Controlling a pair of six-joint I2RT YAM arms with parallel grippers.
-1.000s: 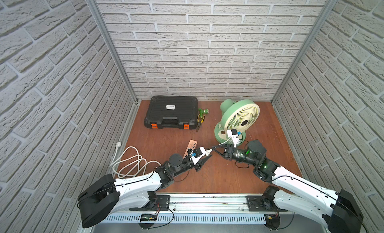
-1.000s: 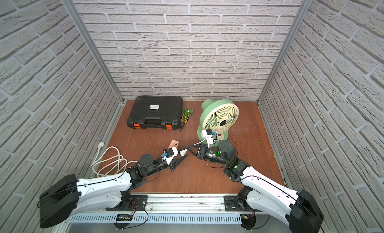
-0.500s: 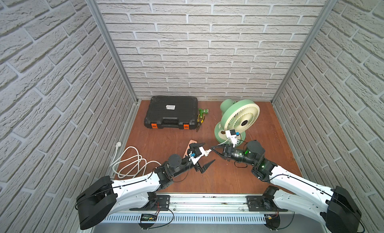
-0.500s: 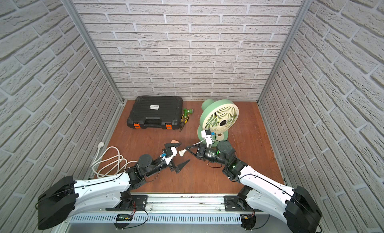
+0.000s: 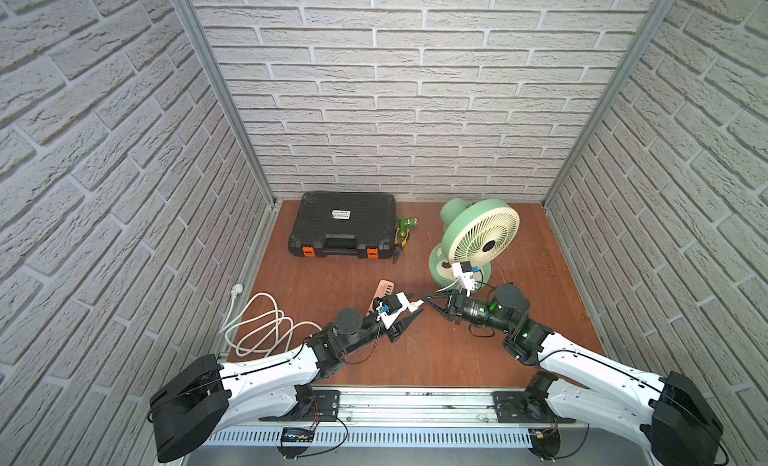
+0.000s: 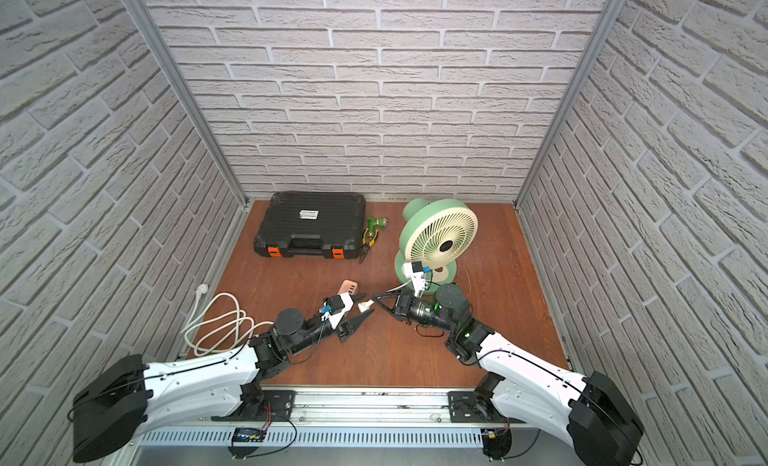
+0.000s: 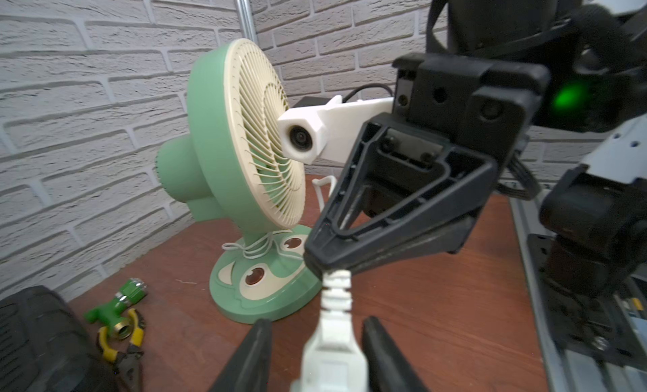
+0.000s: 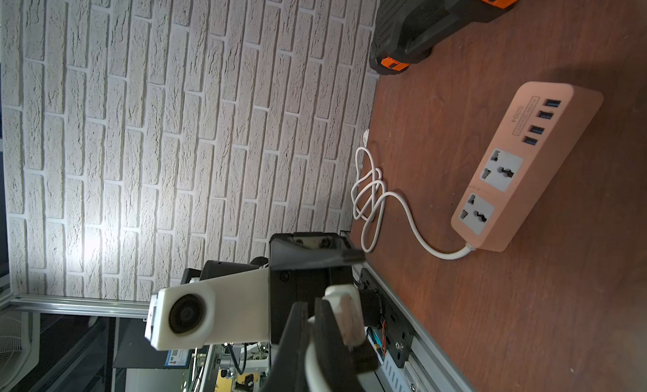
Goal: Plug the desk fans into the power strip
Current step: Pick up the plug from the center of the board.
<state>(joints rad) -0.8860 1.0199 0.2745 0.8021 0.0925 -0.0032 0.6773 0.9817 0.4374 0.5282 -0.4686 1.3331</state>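
Mid-table, near the front rail [image 5: 415,395], the two arms meet tip to tip. The right gripper [image 5: 425,299] has its jaws together, clamped on the ribbed neck of the plug [image 7: 331,351]. The left gripper [image 5: 414,303] has its jaws apart, one on either side of the plug body. The left wrist view shows a gap on at least one side, so no grip by this arm is confirmed.

Progress: the plug is off the table and held in the air; insertion is not done. The power strip [image 8: 525,162] lies flat just beyond the left gripper, with every socket and port empty. Judged remaining: secure the plug, carry it to the strip, align it and press it home.

The desk fan [image 5: 478,239] stands upright at the back right, its cord [image 7: 259,248] partly wound round the neck.

Surface: reddish-brown wood table [image 5: 457,360], level. A black toolcase [image 5: 343,224] sits at the back left, with pliers [image 5: 401,240] beside it. The strip's thick white cable [image 5: 266,326] lies coiled at the left edge. White brick-pattern walls [image 5: 395,110] enclose three sides.
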